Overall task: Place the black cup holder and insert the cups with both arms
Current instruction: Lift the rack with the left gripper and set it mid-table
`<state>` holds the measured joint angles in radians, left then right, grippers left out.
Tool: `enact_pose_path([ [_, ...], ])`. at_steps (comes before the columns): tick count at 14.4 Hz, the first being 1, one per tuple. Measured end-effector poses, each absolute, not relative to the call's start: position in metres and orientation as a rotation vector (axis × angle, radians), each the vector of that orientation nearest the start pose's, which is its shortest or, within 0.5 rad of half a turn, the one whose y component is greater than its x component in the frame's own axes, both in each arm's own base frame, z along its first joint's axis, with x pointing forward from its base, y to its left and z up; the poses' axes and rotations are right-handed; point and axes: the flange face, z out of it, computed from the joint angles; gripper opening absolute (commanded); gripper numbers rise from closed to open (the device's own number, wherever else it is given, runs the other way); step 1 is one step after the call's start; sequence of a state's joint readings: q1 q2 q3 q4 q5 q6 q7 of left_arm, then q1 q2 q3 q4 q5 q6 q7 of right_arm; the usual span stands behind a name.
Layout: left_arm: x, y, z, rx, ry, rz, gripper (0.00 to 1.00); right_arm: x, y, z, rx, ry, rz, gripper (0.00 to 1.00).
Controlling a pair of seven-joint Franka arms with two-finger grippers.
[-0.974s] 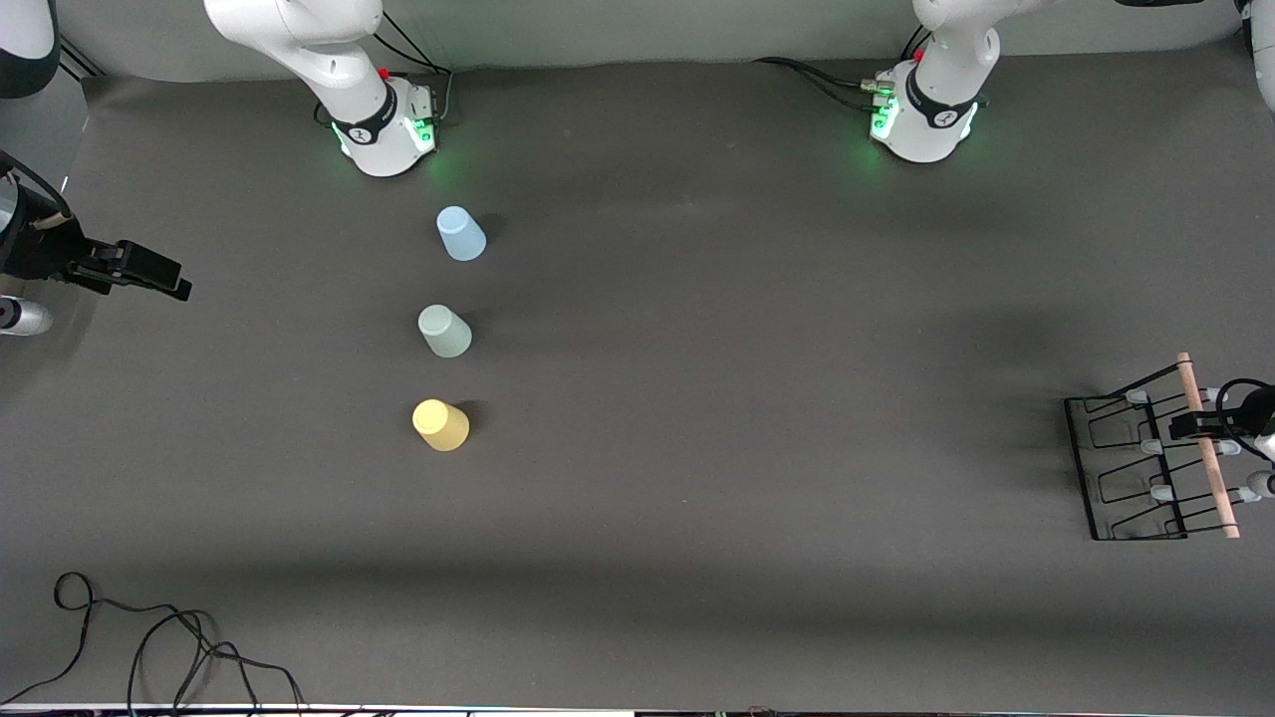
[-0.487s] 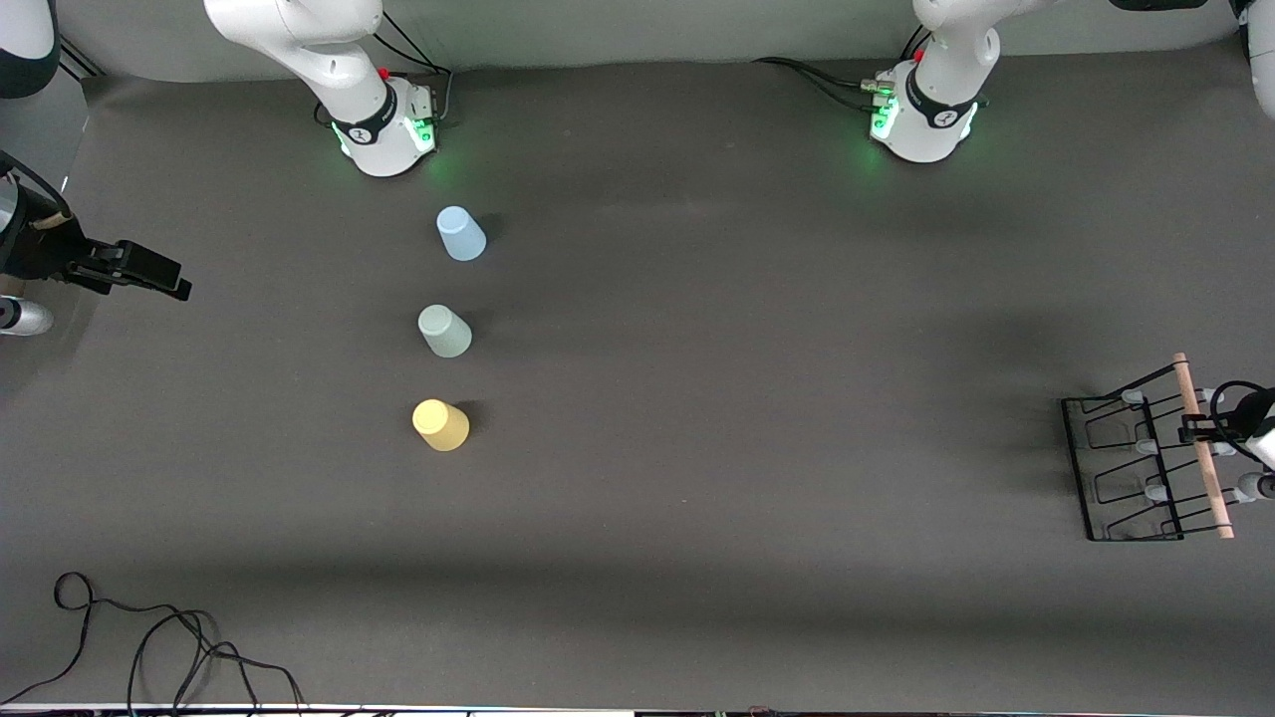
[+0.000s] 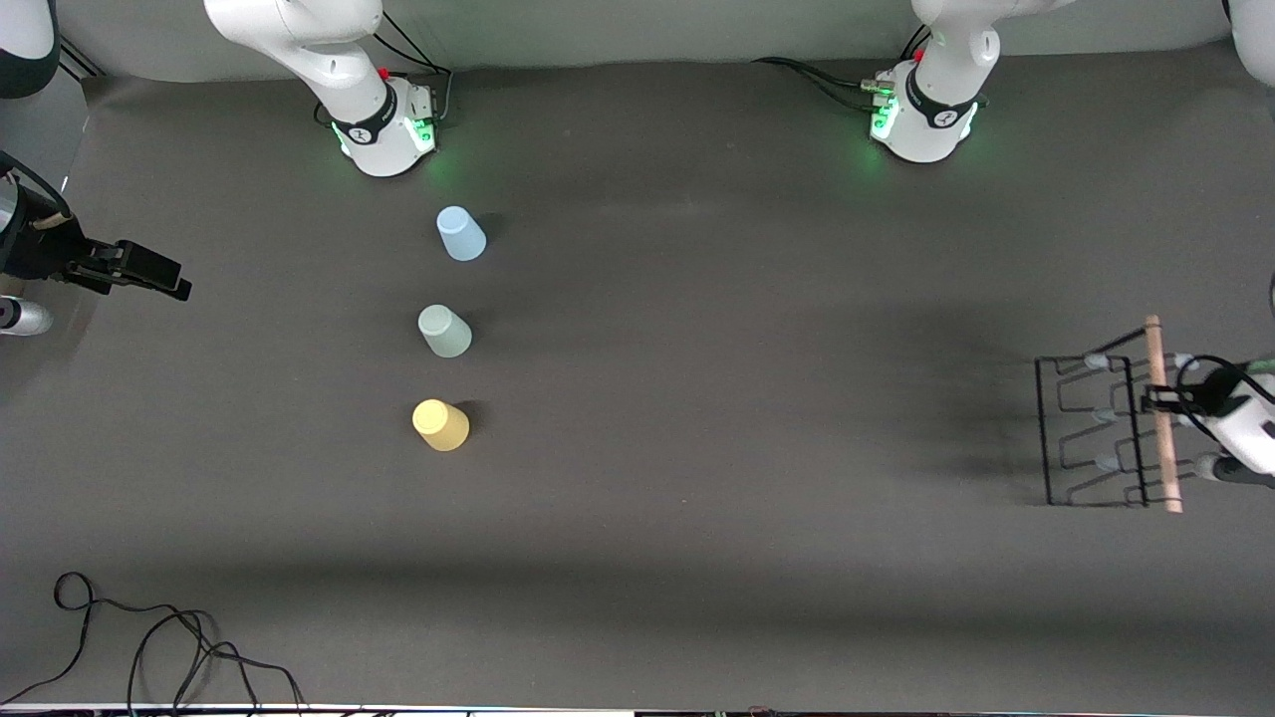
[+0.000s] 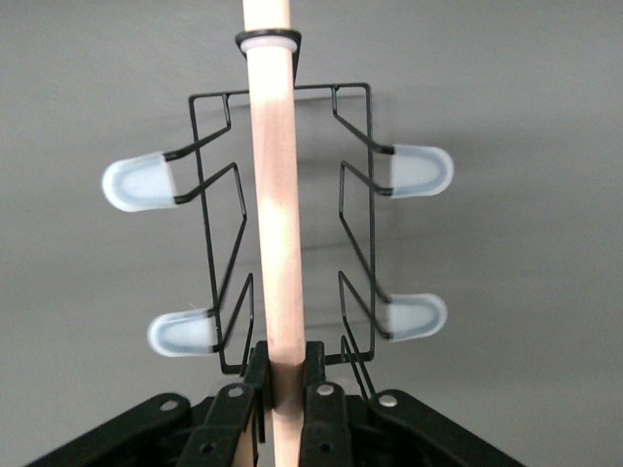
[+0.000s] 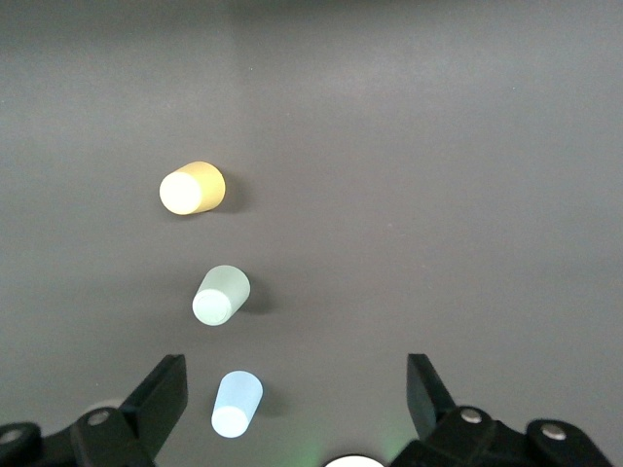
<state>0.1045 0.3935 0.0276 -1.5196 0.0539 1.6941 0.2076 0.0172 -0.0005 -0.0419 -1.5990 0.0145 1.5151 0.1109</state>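
Note:
My left gripper (image 3: 1158, 402) is shut on the light wooden rod handle (image 3: 1160, 418) of the black cup holder (image 3: 1044, 428) and holds it just above the table at the left arm's end. In the left wrist view the fingers (image 4: 255, 375) clamp the rod (image 4: 275, 224), and four bluish prong tips show. The light blue cup (image 3: 460, 234), pale green cup (image 3: 444, 332) and yellow cup (image 3: 440, 425) stand in a row in front of the right arm's base. My right gripper (image 3: 171, 283) is open and empty at the right arm's end; its wrist view (image 5: 295, 379) shows the yellow (image 5: 192, 188), green (image 5: 222, 295) and blue (image 5: 238, 405) cups.
The two arm bases (image 3: 383, 129) (image 3: 926, 119) glow green at the table's edge farthest from the front camera. Loose black cables (image 3: 149, 637) lie at the near corner toward the right arm's end. The silver object (image 3: 20, 317) by the right arm is part of its wrist.
My left gripper has raised the cup holder by its rod and carried it a little toward the table's middle. The right arm and the cups have not moved.

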Motion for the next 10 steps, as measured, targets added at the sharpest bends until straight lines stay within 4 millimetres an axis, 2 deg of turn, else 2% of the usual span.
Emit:
enact_pose_path([
  [3,0.627,-0.015,0.447,-3.086,0.132,0.345,0.0,0.547,-0.012,0.607,-3.121,0.212,0.132,1.0],
  [5,0.613,-0.086,0.456,-3.087,0.129,0.33,0.0,0.547,-0.012,0.607,-3.121,0.213,0.133,1.0],
  [7,0.595,-0.156,0.454,-3.067,0.129,0.333,0.0,0.547,-0.012,0.607,-3.121,0.213,0.134,1.0],
  [10,0.554,-0.257,0.439,-3.056,0.205,0.372,0.0,0.547,-0.013,0.607,-3.12,0.214,0.135,1.0],
])
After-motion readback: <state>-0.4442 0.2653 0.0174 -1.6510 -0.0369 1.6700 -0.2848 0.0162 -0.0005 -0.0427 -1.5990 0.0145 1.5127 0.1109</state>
